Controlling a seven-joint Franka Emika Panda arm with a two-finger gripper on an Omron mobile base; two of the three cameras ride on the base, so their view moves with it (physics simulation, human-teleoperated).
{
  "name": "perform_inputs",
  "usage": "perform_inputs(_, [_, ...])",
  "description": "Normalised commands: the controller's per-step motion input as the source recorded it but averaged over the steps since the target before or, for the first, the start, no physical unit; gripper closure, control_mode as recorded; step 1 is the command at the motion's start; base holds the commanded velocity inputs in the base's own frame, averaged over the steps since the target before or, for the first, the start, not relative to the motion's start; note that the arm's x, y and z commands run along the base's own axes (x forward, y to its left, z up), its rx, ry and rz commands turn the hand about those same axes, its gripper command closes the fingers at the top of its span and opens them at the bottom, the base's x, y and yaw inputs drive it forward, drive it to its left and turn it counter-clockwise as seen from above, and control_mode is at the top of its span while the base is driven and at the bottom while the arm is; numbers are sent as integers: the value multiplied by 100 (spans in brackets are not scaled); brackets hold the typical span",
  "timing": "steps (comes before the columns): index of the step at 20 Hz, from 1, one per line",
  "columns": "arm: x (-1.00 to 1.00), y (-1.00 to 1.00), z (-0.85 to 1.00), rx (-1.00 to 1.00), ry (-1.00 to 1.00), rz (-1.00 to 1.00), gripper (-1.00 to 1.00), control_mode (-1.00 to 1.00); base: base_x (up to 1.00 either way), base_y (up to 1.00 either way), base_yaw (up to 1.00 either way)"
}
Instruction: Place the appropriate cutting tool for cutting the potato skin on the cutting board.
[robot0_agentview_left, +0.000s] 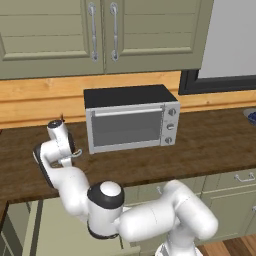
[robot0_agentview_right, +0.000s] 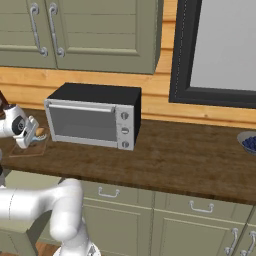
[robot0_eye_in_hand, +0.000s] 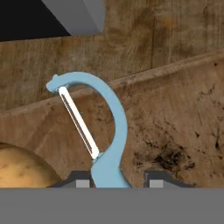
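Kitchen counter (robot0_agentview_left: 210, 145), dark wood, toaster oven (robot0_agentview_left: 131, 120) against the wall: peeler being set down on the board.

Hand view: light-blue peeler (robot0_eye_in_hand: 101, 127) hangs head-out over the brown cutting board (robot0_eye_in_hand: 175, 131), handle between the fingertips (robot0_eye_in_hand: 81, 181) of the gripper (robot0_eye_in_hand: 116, 183). Jaws open wider than the handle; cannot tell if they have yet to pinch or have just let go. Potato (robot0_eye_in_hand: 22, 168) sits at the lower left, close beside the peeler. Board edge runs beneath the peeler's head. Judgement: release low, spread fingers fully, then lift straight away so the handle isn't dragged toward the edge or nudged into the potato.
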Motion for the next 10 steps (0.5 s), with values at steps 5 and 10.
perform_inputs(5, [-14, -9, 10, 2, -2, 0, -100, -100, 0, 0, 0])
perform_inputs(10, [-10, -16, 59, 0, 0, -1, -100, -100, 0, 0, 0])
